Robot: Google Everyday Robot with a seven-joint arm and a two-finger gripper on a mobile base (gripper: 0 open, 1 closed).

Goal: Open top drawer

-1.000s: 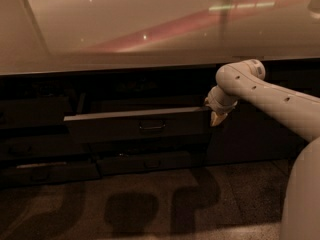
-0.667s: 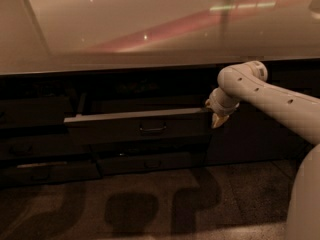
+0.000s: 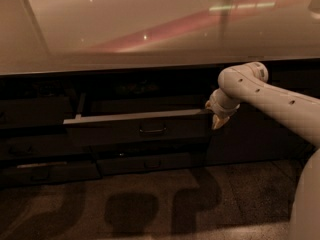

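Note:
The top drawer (image 3: pixel 135 129) is a dark grey front with a pale rim along its top edge and a small black loop handle (image 3: pixel 152 130) in the middle. It stands pulled out from the cabinet under the counter. My gripper (image 3: pixel 218 120) hangs at the end of the white arm, right at the drawer's right end, level with its rim. The arm comes in from the right edge of the view.
A wide pale countertop (image 3: pixel 150 29) overhangs the cabinet. Below the open drawer sits a shallower dark drawer front (image 3: pixel 145 163), with another dark stack (image 3: pixel 35 134) to the left. Speckled floor (image 3: pixel 150 209) lies in front, with the arm's shadow on it.
The arm and gripper have shifted slightly to the right beside the drawer's right end. The drawer stands out about as far as before.

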